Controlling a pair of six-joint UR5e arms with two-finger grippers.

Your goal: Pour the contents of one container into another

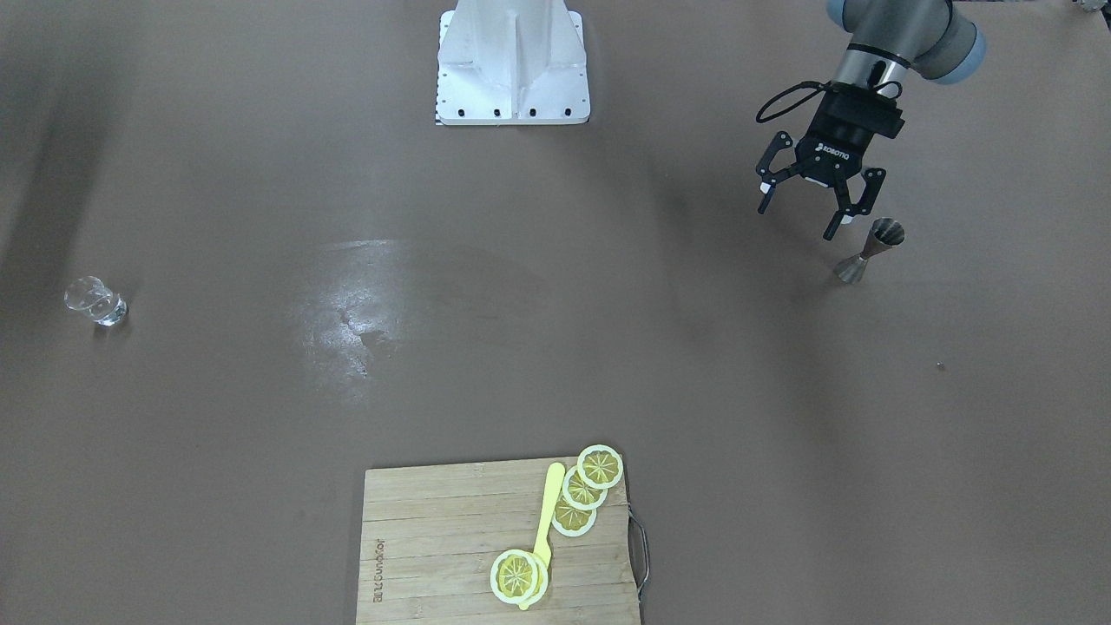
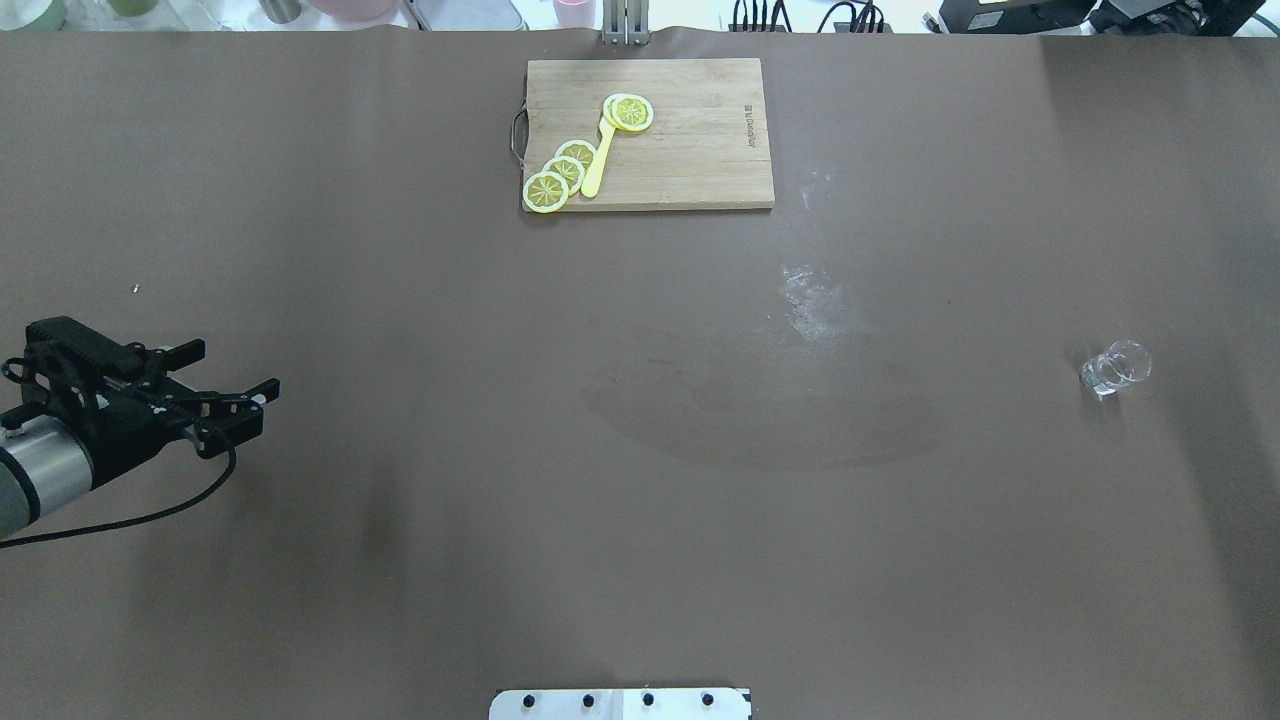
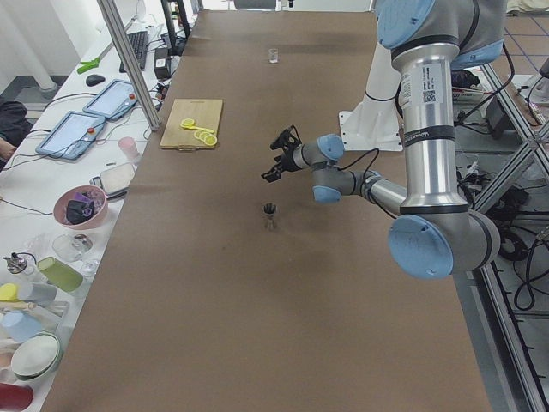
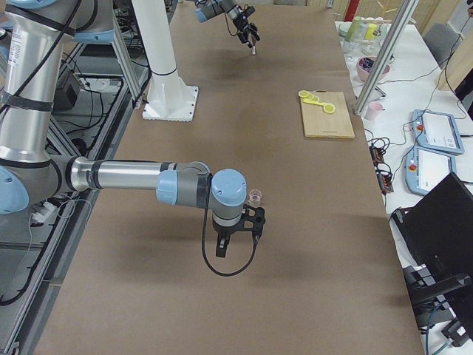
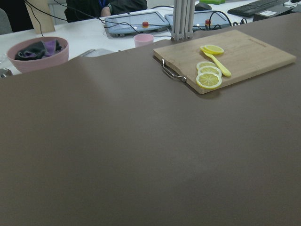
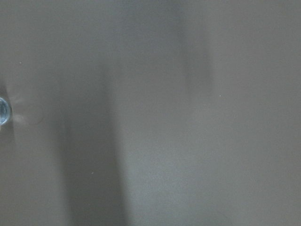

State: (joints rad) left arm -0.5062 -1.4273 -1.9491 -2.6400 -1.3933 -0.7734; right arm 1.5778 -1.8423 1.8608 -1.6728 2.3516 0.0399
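We see a wide brown tabletop [image 2: 640, 480], and in the overhead view a rectangular pale wooden cutting board [image 2: 690, 140] lies at its 12 o'clock edge, metal handle toward 9 o'clock.

The left gripper [image 1: 800, 219] hangs over the 9 o'clock end of the tabletop. Its black fingers [image 1: 766, 198] are spread wide with nothing between them. The right gripper [image 4: 236, 235] appears only in the right side view, high over the tabletop, and its fingers are spread wide.

The small grey metal hourglass-shaped jigger [image 1: 871, 250] stands upright on the tabletop, long axis vertical, one cone's open mouth pointing up and the other cone as its foot. In the front-facing view it sits at 4 o'clock of the left gripper, just beside one fingertip but apart from it.

The small clear glass cup [image 2: 1115, 368] stands upright at the 3 o'clock end of the tabletop, mouth up, well apart from the jigger. In the right side view it is at 1 o'clock of the right gripper, near it.

On the board lie yellow lemon slices [image 2: 560, 172] and a slim yellow utensil [image 2: 597, 165], its long axis running from 1 to 7 o'clock.
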